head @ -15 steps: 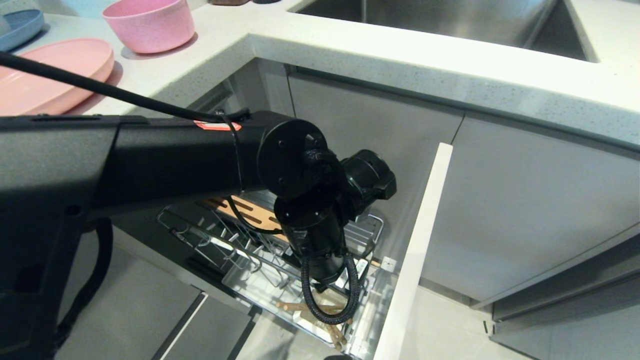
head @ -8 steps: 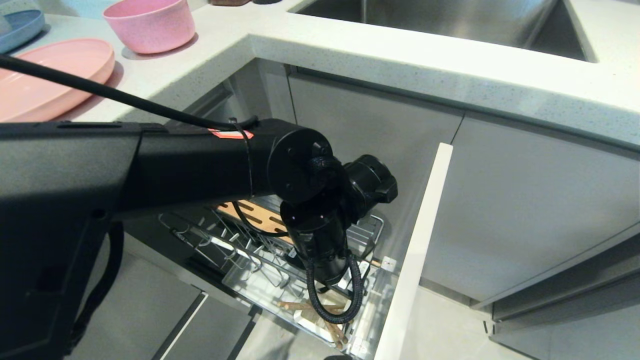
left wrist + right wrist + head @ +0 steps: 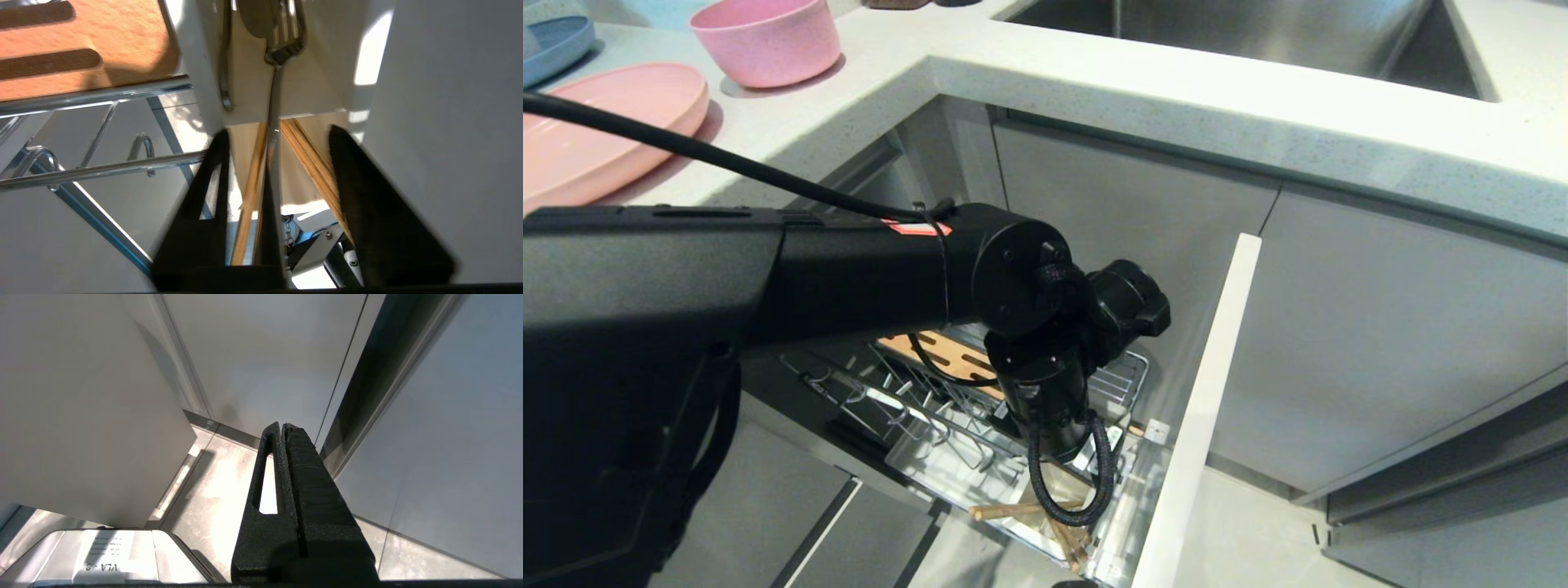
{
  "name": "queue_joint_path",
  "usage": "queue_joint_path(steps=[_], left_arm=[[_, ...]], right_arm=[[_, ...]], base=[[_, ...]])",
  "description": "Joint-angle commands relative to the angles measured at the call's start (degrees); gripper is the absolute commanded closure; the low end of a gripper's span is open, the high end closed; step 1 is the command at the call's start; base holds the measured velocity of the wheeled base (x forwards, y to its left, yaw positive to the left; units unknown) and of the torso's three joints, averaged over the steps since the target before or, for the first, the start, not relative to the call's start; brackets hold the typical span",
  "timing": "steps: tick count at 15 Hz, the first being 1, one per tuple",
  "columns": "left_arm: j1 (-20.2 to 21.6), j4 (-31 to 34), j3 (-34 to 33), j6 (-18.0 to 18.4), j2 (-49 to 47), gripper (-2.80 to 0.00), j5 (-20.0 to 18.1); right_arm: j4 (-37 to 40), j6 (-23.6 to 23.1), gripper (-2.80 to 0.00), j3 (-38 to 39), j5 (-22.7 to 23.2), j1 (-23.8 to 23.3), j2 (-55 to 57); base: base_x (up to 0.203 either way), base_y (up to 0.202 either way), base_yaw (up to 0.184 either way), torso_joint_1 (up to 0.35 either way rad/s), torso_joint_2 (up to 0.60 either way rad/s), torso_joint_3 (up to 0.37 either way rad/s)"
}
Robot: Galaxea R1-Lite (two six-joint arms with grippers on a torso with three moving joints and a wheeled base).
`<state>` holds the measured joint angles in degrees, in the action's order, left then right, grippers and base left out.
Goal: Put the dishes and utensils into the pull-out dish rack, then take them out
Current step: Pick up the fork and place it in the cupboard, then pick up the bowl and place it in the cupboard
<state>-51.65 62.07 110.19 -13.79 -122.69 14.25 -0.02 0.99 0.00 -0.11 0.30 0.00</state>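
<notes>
My left gripper reaches down into the pull-out dish rack, its wrist hiding it in the head view. Its jaws stand open. Between them runs the silver fork, tines down in the white caddy, touched by neither finger. Several wooden chopsticks lean in the same caddy, their ends sticking out below the wrist. The pink plate and pink bowl sit on the counter at the far left. My right gripper hangs shut over the floor, holding nothing.
The rack's tan slotted board and chrome prongs lie beside the caddy. The white drawer front stands at the right of the rack. A blue plate lies behind the pink plate, and the sink is at the back.
The left arm has sunk a little and shifted right over the rack. The chopstick ends below the wrist have shifted slightly, one still lying nearly level.
</notes>
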Motion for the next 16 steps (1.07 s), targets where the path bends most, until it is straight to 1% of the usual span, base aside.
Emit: queue_joint_path(steps=[1,5,8,10,12,13,15,16], left_arm=[[0.1,0.4,0.0,-0.1,0.3,-2.80,0.1],[0.0,0.5,0.0,-0.3,2.1,-2.80,0.8],[-0.1,0.5,0.0,-0.9,4.5,-2.80,3.2],[-0.1,0.4,0.0,-2.4,6.5,-2.80,5.0],[-0.3,-1.4,-0.1,-4.6,9.0,-2.80,7.3],[-0.3,-2.0,-0.1,-5.6,10.1,0.00,8.3],[-0.5,-3.2,-0.1,-8.3,12.1,0.00,12.8],[-0.8,-4.4,-0.1,-9.9,12.9,0.00,14.3]], right_arm=[[0.0,0.0,0.00,0.1,0.0,0.0,0.0],[0.0,0.0,0.00,0.1,0.0,0.0,0.0],[0.0,0.0,0.00,0.1,0.0,0.1,0.0],[0.0,0.1,0.00,0.1,0.0,0.0,0.0],[-0.1,0.0,0.00,0.1,0.0,0.0,0.0],[0.0,0.0,0.00,0.1,0.0,0.0,0.0],[0.0,0.0,0.00,0.1,0.0,0.0,0.0],[0.0,0.0,0.00,0.1,0.0,0.1,0.0]], base=[[0.000,0.000,0.000,0.000,0.00,0.000],[0.000,0.000,0.000,0.000,0.00,0.000],[0.000,0.000,0.000,0.000,0.00,0.000],[0.000,0.000,0.000,0.000,0.00,0.000],[0.000,0.000,0.000,0.000,0.00,0.000],[0.000,0.000,0.000,0.000,0.00,0.000],[0.000,0.000,0.000,0.000,0.00,0.000],[0.000,0.000,0.000,0.000,0.00,0.000]])
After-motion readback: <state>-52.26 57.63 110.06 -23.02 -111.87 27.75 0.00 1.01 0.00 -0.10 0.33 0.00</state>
